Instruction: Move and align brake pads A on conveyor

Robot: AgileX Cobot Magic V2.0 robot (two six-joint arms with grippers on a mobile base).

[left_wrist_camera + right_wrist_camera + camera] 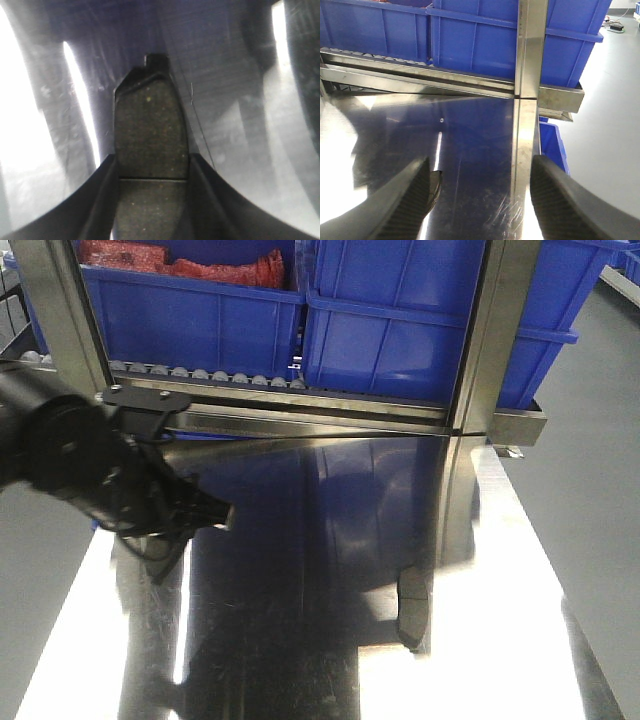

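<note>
One dark grey brake pad (150,115) with a groove across it and an end tab sits between the fingers of my left gripper (152,160), which is shut on it above the shiny steel tabletop. In the front view the left gripper (215,512) hangs at the left over that tabletop. A second brake pad (412,610) lies on the steel at the right of centre. Its edge (436,185) shows just beside the left finger of my right gripper (481,165), which is open with nothing between its fingers. The conveyor is behind the tabletop.
The reflective steel tabletop (300,640) fills the foreground. Behind it runs a roller rack (200,375) with blue bins (400,330), one holding red material. A steel upright post (480,340) stands at the back right. Another blue bin (552,145) sits beyond the table's right edge.
</note>
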